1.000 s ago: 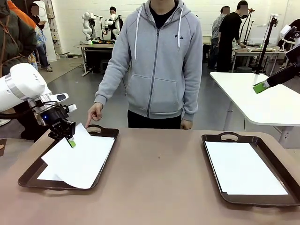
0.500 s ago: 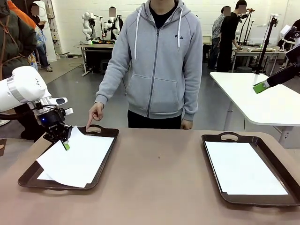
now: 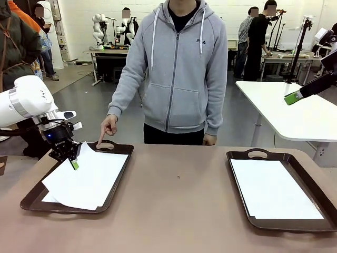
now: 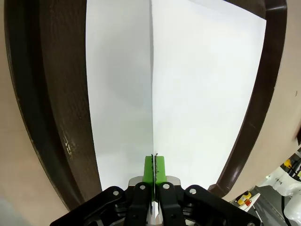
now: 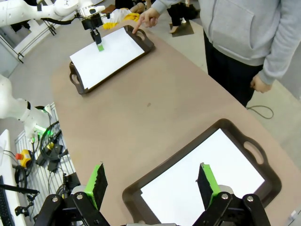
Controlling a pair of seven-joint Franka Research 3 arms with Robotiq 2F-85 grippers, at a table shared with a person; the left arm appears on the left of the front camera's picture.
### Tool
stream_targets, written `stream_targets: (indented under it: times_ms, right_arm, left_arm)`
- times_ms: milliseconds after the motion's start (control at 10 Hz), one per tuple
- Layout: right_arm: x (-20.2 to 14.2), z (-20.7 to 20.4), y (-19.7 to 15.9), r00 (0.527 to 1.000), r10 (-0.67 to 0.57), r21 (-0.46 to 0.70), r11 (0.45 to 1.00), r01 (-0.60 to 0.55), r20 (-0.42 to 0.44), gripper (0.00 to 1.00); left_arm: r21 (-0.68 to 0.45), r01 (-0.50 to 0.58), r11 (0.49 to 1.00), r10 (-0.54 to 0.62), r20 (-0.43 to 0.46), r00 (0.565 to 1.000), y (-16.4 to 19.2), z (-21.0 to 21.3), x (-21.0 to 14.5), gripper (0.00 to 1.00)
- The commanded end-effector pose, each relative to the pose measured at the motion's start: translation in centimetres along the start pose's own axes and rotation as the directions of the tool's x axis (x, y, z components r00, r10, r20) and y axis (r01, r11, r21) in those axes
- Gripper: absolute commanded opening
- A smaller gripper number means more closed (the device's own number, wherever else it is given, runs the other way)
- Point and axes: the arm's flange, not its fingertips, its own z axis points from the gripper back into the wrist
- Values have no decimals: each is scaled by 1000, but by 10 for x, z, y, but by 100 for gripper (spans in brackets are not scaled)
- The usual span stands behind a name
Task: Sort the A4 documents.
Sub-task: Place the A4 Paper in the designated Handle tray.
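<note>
Left gripper (image 3: 75, 164): clamped on A4 sheet (image 3: 84, 176), tilted above left tray (image 3: 120, 171), over another sheet. Right gripper (image 5: 153, 184): jaws spread, empty, raised. Second A4 sheet (image 3: 274, 190): flat in right tray (image 3: 238, 174). Person's finger (image 3: 99, 141): at left tray handle.

Robotics lab, white robot arms (image 3: 101, 27) on far benches, camera stands (image 3: 299, 45), work tables (image 3: 287, 105), people standing about

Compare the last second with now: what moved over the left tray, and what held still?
The left gripper, shut on the top sheet, drew it back toward the robot's left and lowered it onto the left tray. The person's pointing hand, right gripper and right tray stayed put.
</note>
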Motion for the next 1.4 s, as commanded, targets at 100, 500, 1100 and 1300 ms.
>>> stream_targets:
  times_ms: [100,500,1100,1300]
  right_arm:
    - [0,0,1,1000,9,13,1000,-9,11,100]
    - [0,0,1,1000,9,13,1000,-9,11,100]
    - [0,0,1,1000,9,13,1000,-9,11,100]
    - [0,0,1,1000,9,13,1000,-9,11,100]
  left_arm:
    - [2,-50,999,50,33,998,-4,-3,-2,1]
    - [14,-66,998,65,57,996,-3,0,-8,23]
    - [85,-95,992,89,72,993,-2,9,-14,82]
    - [87,-95,992,88,79,993,-2,10,-15,100]
